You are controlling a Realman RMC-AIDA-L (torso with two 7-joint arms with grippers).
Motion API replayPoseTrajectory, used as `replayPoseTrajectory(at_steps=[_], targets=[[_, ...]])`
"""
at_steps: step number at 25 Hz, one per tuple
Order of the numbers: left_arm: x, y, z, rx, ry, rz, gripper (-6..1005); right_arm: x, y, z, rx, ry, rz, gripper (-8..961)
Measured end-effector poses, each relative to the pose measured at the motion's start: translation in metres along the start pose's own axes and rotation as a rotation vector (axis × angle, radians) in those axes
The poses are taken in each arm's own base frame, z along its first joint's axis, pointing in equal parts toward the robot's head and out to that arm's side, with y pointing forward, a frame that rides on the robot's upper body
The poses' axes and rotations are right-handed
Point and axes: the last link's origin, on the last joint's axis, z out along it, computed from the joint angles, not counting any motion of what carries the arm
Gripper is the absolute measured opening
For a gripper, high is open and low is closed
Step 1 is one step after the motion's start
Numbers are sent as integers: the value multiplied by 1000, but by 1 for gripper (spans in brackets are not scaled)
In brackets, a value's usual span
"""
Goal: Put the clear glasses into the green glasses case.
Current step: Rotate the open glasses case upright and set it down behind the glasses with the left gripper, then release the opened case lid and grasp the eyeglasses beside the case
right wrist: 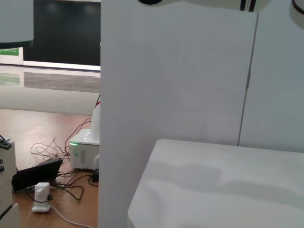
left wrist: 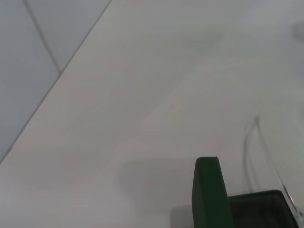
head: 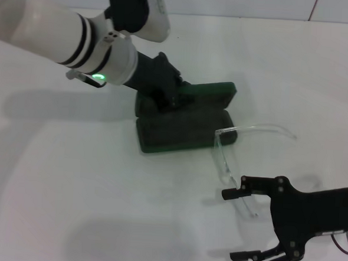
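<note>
On the white worktop (head: 70, 177), near the middle of the head view, sits the green glasses case (head: 182, 134) with its lid up. The left pincer (head: 165, 88) is at the lid, at about 11 o'clock from the case's middle, and seems to be holding it up, but I cannot tell if its fingers are closed on it. The clear glasses (head: 232, 152) lie on the worktop just beside the case, at about 4 o'clock from it, with the front frame reaching toward the right pincer (head: 244, 225). The right pincer is at about 5 o'clock from the glasses, with its fingers spread wide and nothing in them. One finger is right over that frame. The glasses are not in the case yet. I think the glasses could slide away if the finger bumps the front frame first. They are smooth and see-through, so they could slip or tip out of a bad grab. The lid might also drop shut if the left pincer lets go.
</note>
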Motion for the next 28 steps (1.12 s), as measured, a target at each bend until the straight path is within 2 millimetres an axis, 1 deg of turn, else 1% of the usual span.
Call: replayPoseTrajectory(at_steps=[5,10,16,19,21,23,25,26,27,28], targets=[[13,3,4,-26,15,28,205,4,1,-6,50,-3,9,884],[16,7,8,-40,-4,64,205,4,0,-10,80,-8,18,877],[18,7,8,-38,4,67,286,6,1,-11,80,-3,22,867],[20,8,6,-38,52,33,338,4,-2,-13,91,-5,21,867],[23,8,1,-29,123,2,372,2,-5,-16,106,-8,23,866],[23,11,-12,-5,261,-34,406,1,-10,-20,126,-7,25,866],[16,16,-26,22,381,-75,441,-4,-18,-23,146,-8,26,866],[9,18,-34,43,438,-104,458,-8,-23,-24,154,-10,32,865],[5,19,-39,59,479,-127,475,-13,-29,-26,159,-9,49,865],[-5,21,-47,85,531,-168,495,-21,-37,-28,158,3,75,865]])
